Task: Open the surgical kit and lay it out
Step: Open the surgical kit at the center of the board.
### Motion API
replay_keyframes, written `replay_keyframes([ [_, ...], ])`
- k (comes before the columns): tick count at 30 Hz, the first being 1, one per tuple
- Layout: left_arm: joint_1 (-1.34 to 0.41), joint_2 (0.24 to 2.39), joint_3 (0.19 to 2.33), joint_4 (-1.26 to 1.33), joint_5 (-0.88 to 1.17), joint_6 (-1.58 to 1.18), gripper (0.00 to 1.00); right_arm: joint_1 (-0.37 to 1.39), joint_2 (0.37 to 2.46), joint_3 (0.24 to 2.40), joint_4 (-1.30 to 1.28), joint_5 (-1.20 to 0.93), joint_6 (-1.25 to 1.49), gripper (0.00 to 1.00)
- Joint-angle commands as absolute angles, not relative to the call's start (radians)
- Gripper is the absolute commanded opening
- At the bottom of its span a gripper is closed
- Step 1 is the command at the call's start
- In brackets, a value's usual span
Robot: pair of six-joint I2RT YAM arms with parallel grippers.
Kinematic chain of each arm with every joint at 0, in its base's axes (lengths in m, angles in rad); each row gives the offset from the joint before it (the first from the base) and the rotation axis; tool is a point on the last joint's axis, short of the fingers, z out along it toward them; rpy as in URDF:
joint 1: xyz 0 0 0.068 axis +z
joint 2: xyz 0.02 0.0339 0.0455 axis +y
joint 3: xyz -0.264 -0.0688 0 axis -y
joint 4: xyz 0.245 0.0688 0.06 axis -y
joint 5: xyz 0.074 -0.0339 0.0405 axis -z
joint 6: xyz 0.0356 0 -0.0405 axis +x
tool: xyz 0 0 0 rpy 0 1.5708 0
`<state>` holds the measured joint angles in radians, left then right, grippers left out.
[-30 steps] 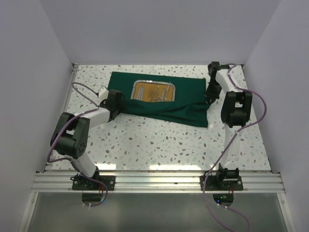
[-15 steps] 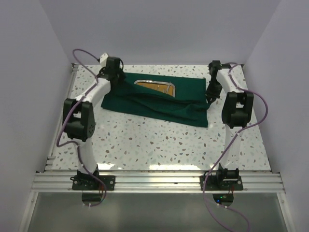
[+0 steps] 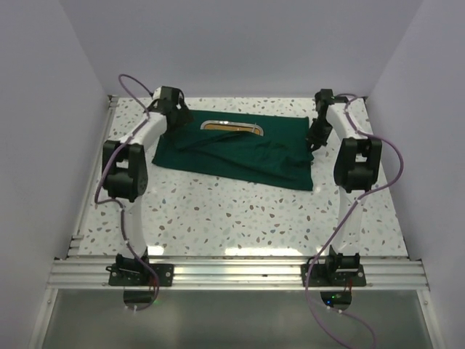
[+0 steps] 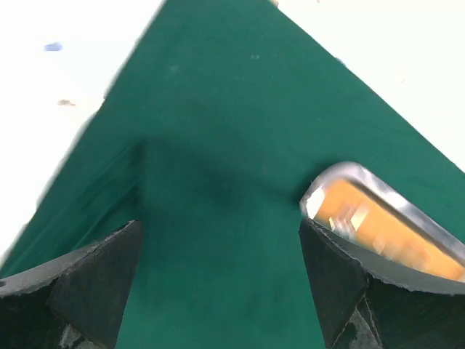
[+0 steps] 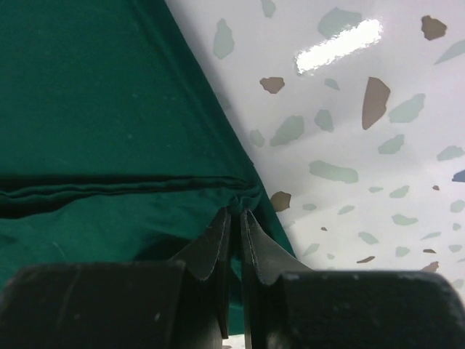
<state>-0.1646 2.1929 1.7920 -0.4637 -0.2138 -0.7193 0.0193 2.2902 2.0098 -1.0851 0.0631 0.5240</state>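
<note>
Two grippers bracket the green cloth (image 3: 247,156), whose long axis runs left to right across the far half of the table (image 3: 240,211). Your left gripper (image 3: 175,113) hovers over its far-left corner with fingers spread apart, and your right gripper (image 3: 314,138) is clamped on a fold at its right edge. Only a far sliver of the tray (image 3: 232,126) shows, just right of the left gripper, so the left arm looks better placed to draw the covering fold toward you.

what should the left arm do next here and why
Probably lower the open left gripper and pinch the green cloth to peel it back: it covers most of the tray, only a sliver showing, while the right gripper holds its edge.
</note>
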Motion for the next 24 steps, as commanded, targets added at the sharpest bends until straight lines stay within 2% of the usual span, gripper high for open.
replay_keyframes([
  [1, -0.163, 1.913, 1.637, -0.396, -0.279, -0.706, 0.93, 0.023, 2.307, 2.025, -1.051, 0.005, 0.548, 0.0],
  [6, -0.156, 1.706, 1.377, -0.195, -0.325, -0.713, 0.93, 0.021, 2.347, 2.069, -1.043, 0.015, 0.568, 0.0],
  [10, -0.13, 1.767, 1.372, -0.262, -0.252, -0.747, 0.92, 0.023, 2.378, 2.114, -1.083, 0.023, 0.586, 0.0],
  [14, -0.124, 1.752, 1.163, -0.091, -0.138, -0.836, 0.9, 0.023, 2.402, 2.233, -1.156, 0.055, 0.575, 0.0],
  [18, -0.111, 1.799, 1.103, 0.029, -0.039, -0.897, 0.89, 0.021, 2.411, 2.299, -1.193, 0.077, 0.569, 0.0],
  [24, -0.101, 1.83, 1.002, 0.219, 0.034, -0.979, 0.88, 0.021, 2.382, 2.275, -1.2, 0.089, 0.575, 0.0],
])
